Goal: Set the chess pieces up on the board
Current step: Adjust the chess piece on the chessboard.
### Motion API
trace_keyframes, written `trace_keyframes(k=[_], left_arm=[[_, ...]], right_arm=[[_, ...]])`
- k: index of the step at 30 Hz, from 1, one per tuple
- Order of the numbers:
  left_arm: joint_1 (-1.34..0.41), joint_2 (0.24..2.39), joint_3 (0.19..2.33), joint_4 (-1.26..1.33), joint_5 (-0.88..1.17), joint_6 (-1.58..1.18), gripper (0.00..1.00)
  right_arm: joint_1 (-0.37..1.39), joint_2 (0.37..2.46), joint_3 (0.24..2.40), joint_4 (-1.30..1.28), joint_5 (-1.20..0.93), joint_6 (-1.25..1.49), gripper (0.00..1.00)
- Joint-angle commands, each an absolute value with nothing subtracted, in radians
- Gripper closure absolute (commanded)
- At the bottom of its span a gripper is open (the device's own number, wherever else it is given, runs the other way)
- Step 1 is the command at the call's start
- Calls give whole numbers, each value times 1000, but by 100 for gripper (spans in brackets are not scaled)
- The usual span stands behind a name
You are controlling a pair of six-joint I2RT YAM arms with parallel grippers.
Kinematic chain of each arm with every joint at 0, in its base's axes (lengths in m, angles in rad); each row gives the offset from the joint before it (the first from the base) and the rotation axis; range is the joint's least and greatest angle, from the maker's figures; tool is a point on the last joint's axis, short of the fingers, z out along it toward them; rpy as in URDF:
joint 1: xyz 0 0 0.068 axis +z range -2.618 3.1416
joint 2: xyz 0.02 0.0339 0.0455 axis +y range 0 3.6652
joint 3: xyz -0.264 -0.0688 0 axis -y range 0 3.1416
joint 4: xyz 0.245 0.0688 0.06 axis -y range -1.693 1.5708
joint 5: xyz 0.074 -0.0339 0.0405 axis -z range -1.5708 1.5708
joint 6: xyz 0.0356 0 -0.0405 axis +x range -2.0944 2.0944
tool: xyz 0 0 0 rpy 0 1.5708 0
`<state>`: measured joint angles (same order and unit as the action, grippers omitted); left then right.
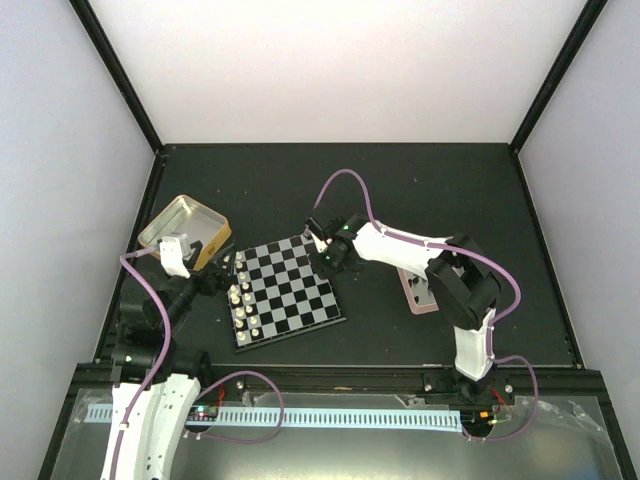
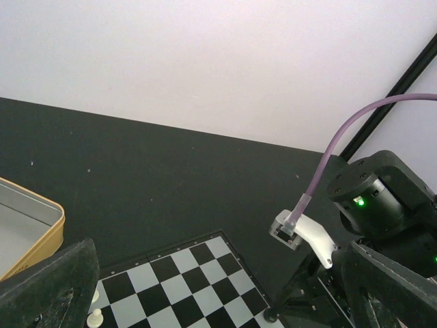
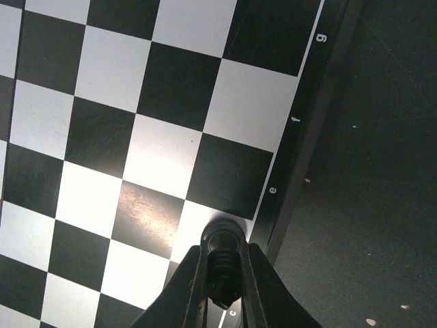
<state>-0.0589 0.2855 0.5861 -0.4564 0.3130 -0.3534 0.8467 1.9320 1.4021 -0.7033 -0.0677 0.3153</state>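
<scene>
A black tabletop (image 1: 430,190) carries the board (image 1: 290,292), which lies flat at its middle, between the two arms. A gold square tin (image 1: 178,228) sits open just off the board's far-left corner. A pink-rimmed tin (image 1: 415,296) lies to the board's right, partly hidden by the right arm. The right gripper (image 3: 223,255) reaches over the board's far-right corner and is clamped on a glossy black piece (image 3: 220,238). The piece hangs over a pale square beside the rim, where the letters e, f and g are printed. The left gripper (image 2: 218,249) hangs beside the board's left edge with its fingers spread wide and nothing between them. Cream-white chess pieces (image 1: 240,296) stand in two lines along the board's left side. Two white pieces show in the left wrist view, close to a finger.
</scene>
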Motion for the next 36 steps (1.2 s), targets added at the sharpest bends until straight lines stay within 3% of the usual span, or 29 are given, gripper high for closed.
trace_keyframes(k=[1, 24, 32, 36], left_arm=[[-50, 278, 591, -463, 296, -342, 1], [-50, 277, 589, -466, 296, -343, 1], [-51, 276, 589, -468, 296, -344, 1], [-51, 278, 591, -468, 296, -344, 1]], right_arm=[[850, 1927, 1393, -727, -95, 306, 92], [873, 1931, 1381, -775, -73, 304, 90], [874, 1912, 1389, -756, -68, 325, 77], [873, 1858, 1383, -727, -60, 353, 64]])
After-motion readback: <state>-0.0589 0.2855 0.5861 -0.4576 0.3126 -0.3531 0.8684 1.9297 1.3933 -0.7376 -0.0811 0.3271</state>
